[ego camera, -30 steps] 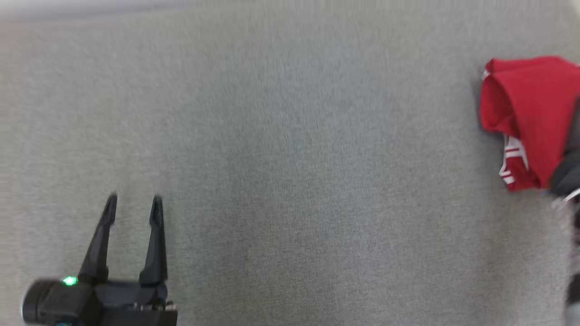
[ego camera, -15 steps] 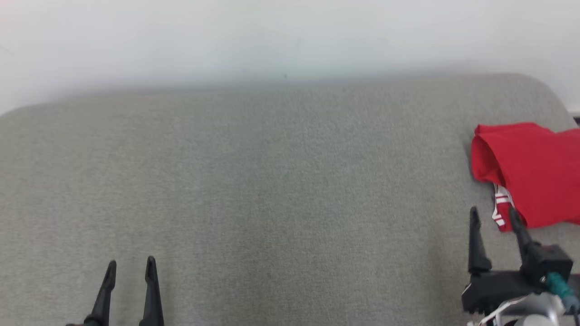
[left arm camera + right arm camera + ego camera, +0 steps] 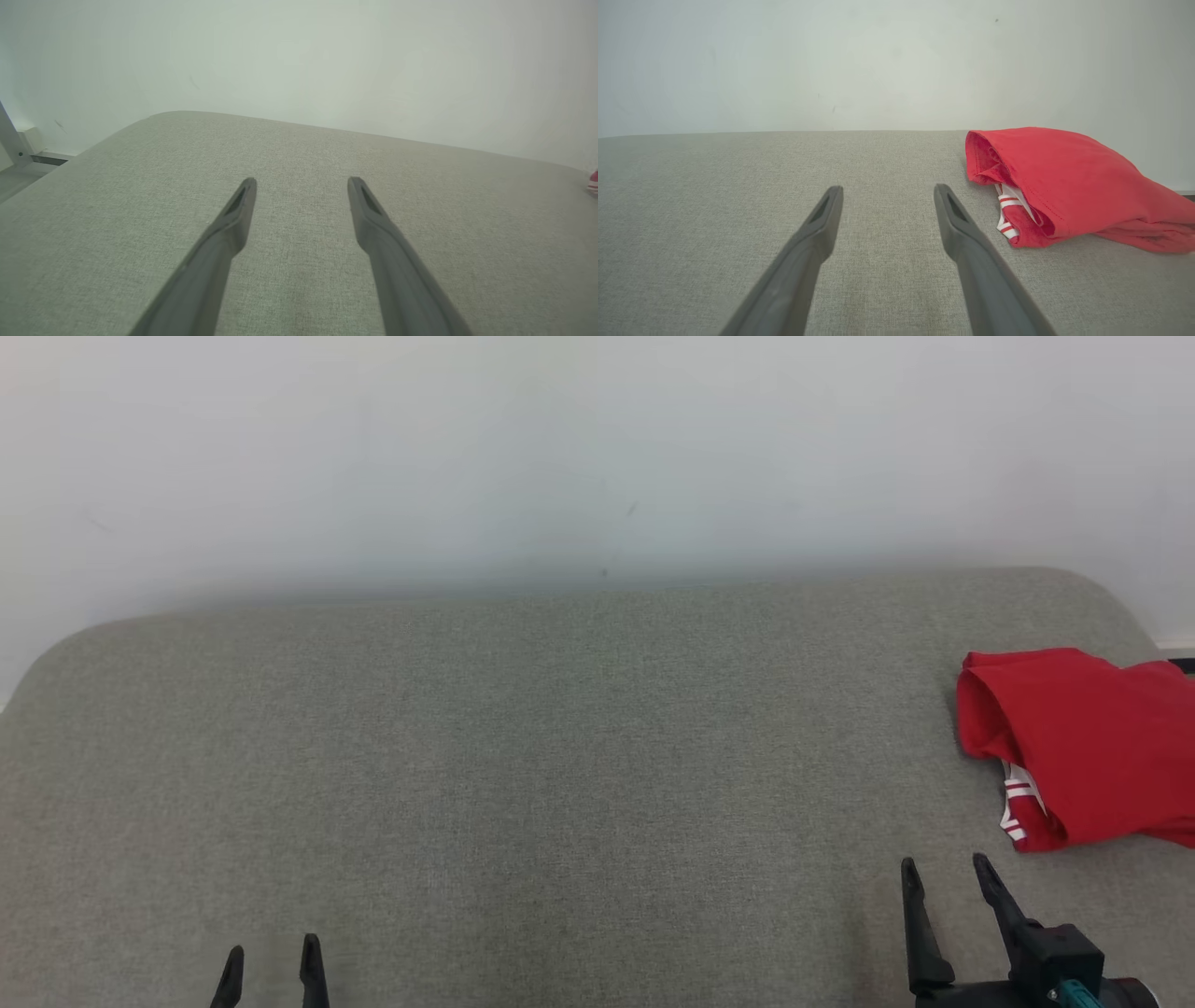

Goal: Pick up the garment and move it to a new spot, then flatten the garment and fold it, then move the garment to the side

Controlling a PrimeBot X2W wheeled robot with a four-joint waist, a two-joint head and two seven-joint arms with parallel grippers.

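Two wide-open, empty grippers, the left gripper [image 3: 272,949] and right gripper [image 3: 943,861], have drawn back to the grey cushion's [image 3: 560,756] near edge, leaving the folded red garment [image 3: 1092,747] at its right end, so the task is probably finished.

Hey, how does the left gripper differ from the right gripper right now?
The right gripper sits close to the red garment; the left gripper is far from it, with bare grey cushion ahead. In the head view the right gripper's fingers tilt leftward and its body shows, while the left gripper's fingertips stand near upright at the bottom edge. Both are open and empty.
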